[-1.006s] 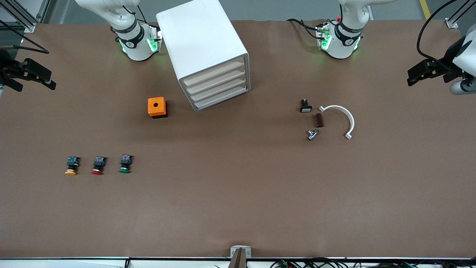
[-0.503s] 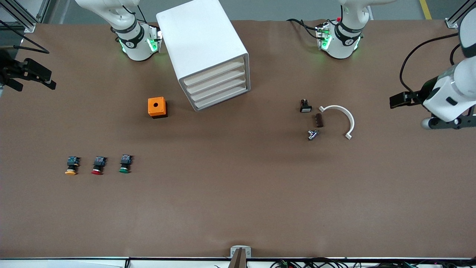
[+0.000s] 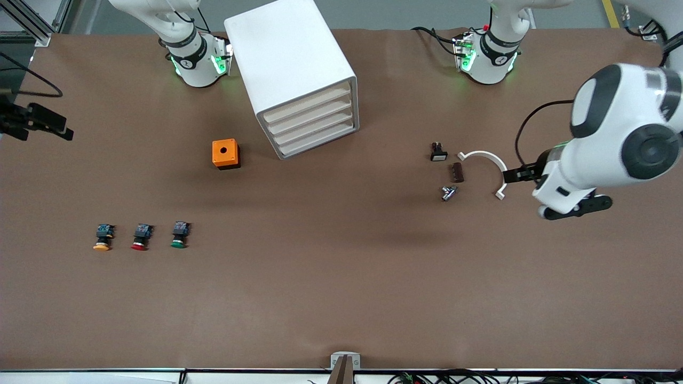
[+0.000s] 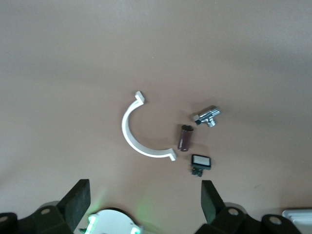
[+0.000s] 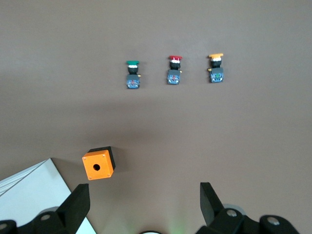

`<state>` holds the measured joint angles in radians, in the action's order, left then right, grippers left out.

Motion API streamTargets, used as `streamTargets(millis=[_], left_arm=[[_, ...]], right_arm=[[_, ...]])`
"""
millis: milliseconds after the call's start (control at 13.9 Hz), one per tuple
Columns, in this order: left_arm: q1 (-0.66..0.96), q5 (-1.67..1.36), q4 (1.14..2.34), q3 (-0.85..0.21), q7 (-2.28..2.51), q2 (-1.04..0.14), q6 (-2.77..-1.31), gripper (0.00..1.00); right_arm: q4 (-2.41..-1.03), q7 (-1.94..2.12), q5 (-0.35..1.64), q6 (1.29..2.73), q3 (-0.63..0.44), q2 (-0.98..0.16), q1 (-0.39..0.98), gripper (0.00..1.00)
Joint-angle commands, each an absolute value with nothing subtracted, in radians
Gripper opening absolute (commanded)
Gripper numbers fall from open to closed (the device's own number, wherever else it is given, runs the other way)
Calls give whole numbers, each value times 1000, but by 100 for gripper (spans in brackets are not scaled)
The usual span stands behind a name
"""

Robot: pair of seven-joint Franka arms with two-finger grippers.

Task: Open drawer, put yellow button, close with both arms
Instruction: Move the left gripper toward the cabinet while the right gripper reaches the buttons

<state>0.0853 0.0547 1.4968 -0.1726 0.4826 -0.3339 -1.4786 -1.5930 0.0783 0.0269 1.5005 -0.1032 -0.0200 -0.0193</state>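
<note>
Yellow button [image 3: 102,238] lying flat, cap toward camera

Cabinet [image 5: 29,190] cut off, seemingly.

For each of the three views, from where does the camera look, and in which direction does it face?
Front view: high across the table, facing both arm bases; it shows the cabinet and the left arm.
Left wrist view: looks down past its open fingers at the white curved piece.
Right wrist view: looks down past its open fingers at the yellow button and the orange box.
The front and right wrist views share the buttons and the box.
</note>
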Motion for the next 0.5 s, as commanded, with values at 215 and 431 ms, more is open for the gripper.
streamTargets(millis=[215,431], left_arm=[[221,23,1425,-173,797,-458,-1492,100],[258,-92,1425,-173,967,-506,-1525,100]], right_arm=[[-1551,101,26,1575,-92,-257,-144,100],[-1571,156,23,1740,-92,-311,-187,100]])
